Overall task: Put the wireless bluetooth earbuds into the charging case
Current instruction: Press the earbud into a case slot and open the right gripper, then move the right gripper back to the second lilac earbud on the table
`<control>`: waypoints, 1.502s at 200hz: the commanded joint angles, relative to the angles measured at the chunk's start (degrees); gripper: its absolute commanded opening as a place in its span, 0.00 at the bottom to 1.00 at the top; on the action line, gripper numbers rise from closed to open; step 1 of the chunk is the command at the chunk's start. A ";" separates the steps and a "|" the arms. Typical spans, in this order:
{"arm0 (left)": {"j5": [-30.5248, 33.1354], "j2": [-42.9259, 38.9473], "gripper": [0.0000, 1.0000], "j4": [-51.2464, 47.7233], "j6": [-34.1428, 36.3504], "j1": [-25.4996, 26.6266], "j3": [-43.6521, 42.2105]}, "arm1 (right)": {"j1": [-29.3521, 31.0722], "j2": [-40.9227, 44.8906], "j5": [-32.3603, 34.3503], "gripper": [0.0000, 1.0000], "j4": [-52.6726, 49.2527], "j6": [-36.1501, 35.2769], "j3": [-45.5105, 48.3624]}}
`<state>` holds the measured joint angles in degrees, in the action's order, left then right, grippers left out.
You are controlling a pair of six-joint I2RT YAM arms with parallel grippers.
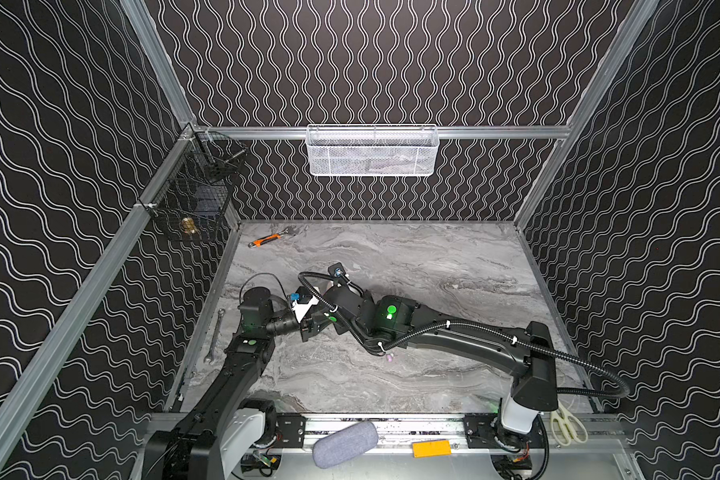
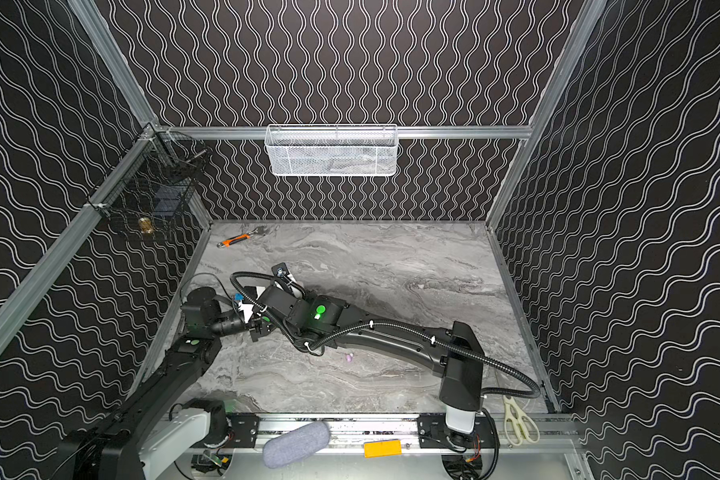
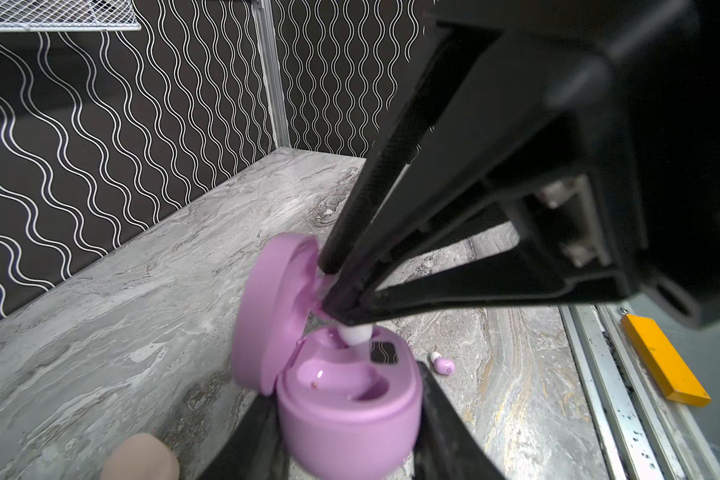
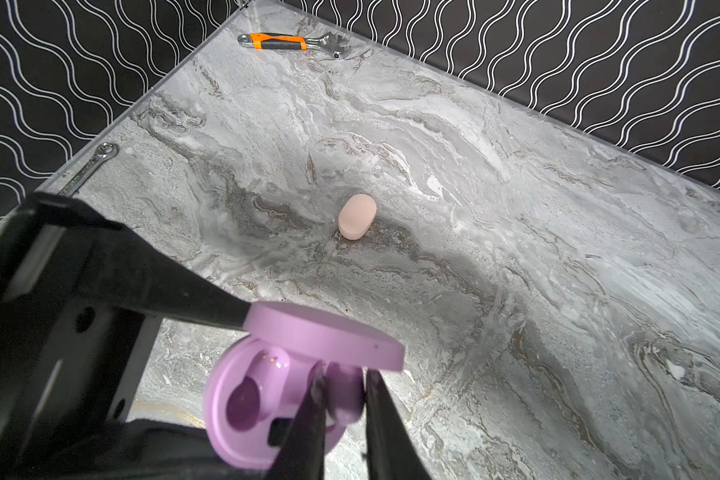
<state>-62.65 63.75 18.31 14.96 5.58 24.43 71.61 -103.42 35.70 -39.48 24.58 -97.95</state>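
In the left wrist view my left gripper point(image 3: 346, 415) is shut on the base of the lilac charging case point(image 3: 350, 424), one black finger on each side. The case's lid point(image 3: 267, 316) stands open. My right gripper point(image 4: 344, 374) is shut on a lilac earbud point(image 4: 344, 395) and holds it just over a slot in the case point(image 4: 242, 411), white tip point(image 3: 356, 334) down. A second lilac earbud point(image 3: 443, 365) lies on the marble table, and shows in both top views point(image 1: 390, 356) point(image 2: 349, 356). There the arms hide the case and both grippers.
A closed peach-pink case point(image 4: 357, 216) lies on the table beyond the lilac one. An orange-handled wrench point(image 1: 267, 240) is at the back left, a spanner point(image 1: 215, 336) along the left edge. Scissors point(image 1: 568, 424), a grey pouch point(image 1: 344, 442) and a yellow block point(image 1: 431, 449) lie on the front rail.
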 commanded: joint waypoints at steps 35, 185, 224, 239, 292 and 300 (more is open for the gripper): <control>2.17 -0.20 0.31 2.98 -1.88 -0.05 -0.17 | 0.09 -0.90 0.42 0.20 -1.55 0.76 -1.23; 2.19 -0.40 0.31 4.85 -3.27 -0.05 -0.63 | -0.01 3.99 2.13 0.38 -1.68 2.16 0.57; 2.16 -0.08 0.31 4.90 -3.31 -0.05 -0.67 | -1.17 9.89 -1.12 0.46 -0.91 4.15 7.02; 1.20 0.19 0.31 4.82 -3.72 -0.05 -0.61 | -2.95 12.94 -5.15 0.46 0.65 5.70 12.49; -1.44 0.81 0.30 4.82 -5.71 -0.04 -0.27 | -6.75 18.33 -16.79 0.46 1.82 8.78 27.49; -1.79 0.90 0.31 4.81 -6.06 -0.09 -0.16 | -6.73 17.88 -17.78 0.45 1.35 9.38 28.66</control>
<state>-62.28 64.31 21.17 10.70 5.58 23.86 65.10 -85.34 23.35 -38.39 30.85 -72.10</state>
